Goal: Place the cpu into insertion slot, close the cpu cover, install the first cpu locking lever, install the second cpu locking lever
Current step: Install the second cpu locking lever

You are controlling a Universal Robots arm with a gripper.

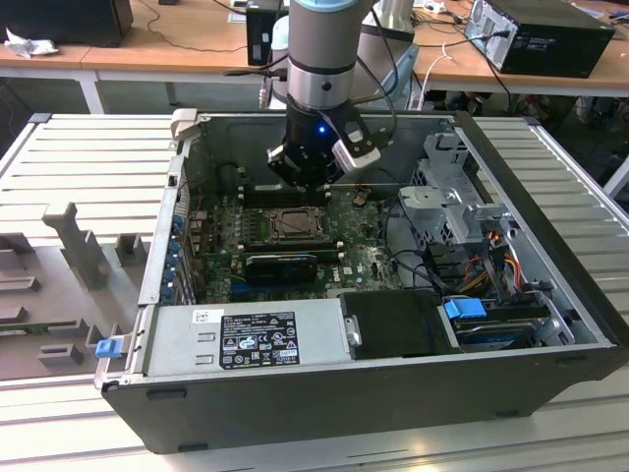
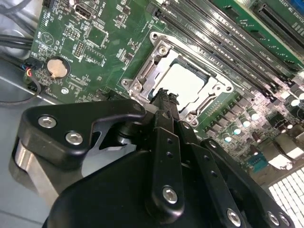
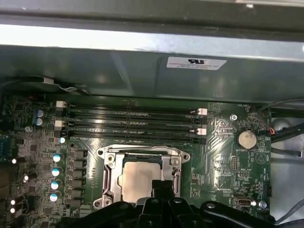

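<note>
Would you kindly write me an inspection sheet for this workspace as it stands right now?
Surface: ribbed grey table carrying an open computer case.
Job's things: the cpu lies in the insertion slot; the cpu cover frames it, lying flat.
Clutter: grey fixtures on the exterior view's left.
Grippers: gripper just above the socket edge, fingers together, holding nothing.
Cables: bundles inside the case on the exterior view's right.
Surroundings: wooden desks behind.
</note>
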